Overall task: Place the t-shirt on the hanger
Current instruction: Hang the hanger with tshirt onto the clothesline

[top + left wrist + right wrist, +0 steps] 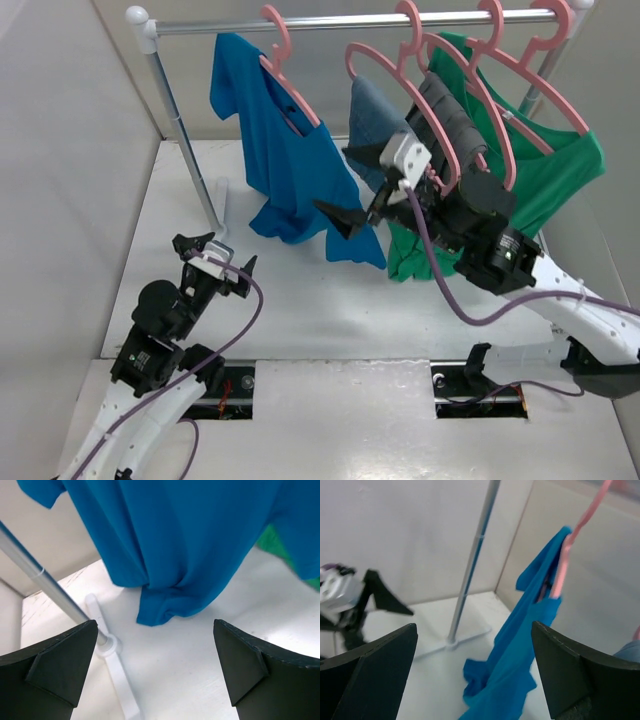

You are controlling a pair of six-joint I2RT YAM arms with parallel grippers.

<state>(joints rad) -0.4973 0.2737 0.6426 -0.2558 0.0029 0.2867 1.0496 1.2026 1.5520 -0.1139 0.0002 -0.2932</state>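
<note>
t-shirt (285,160) draped lopsided on hanger (290,75) on rail (350,22) | left gripper (215,262) spread, empty | right gripper (352,188) spread, empty, beside cloth | risk: uneven weight or a snagging finger may drag shirt off onto tabletop (300,310)

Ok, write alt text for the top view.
A blue t-shirt hangs crumpled on a pink hanger at the left end of the rail. The right gripper is open beside it, the left gripper open lower down. Further right hang grey clothes and a green shirt.

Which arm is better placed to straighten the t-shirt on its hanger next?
Probably right: the open right gripper is up beside the t-shirt on the hanger; the left gripper sits lower, farther away.
</note>
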